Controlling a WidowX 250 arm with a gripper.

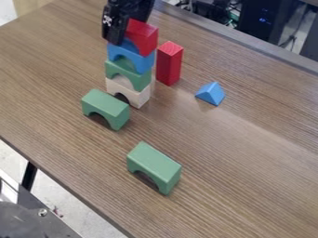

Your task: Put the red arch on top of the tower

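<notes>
Where your tower (pixel 129 78) stands toward the far left of the wood-grained counter (pixel 236 176), the black gripper (pixel 131 22) is open beside the red arch (pixel 144 36) at the top. That smooth, painted piece sits over the blue arch (pixel 131 55); below it you have 1 green arch (pixel 131 75), then a pale arch (pixel 132 94) at the base. Just right of the stack, you'll see a slim, square-edged red block (pixel 169 64) upright, and farther right a blue triangular prism (pixel 212 94). Nearer you, 2 flat-topped green arches (pixel 107 106) with rounded cut-outs rest on the counter, apart from each other.
</notes>
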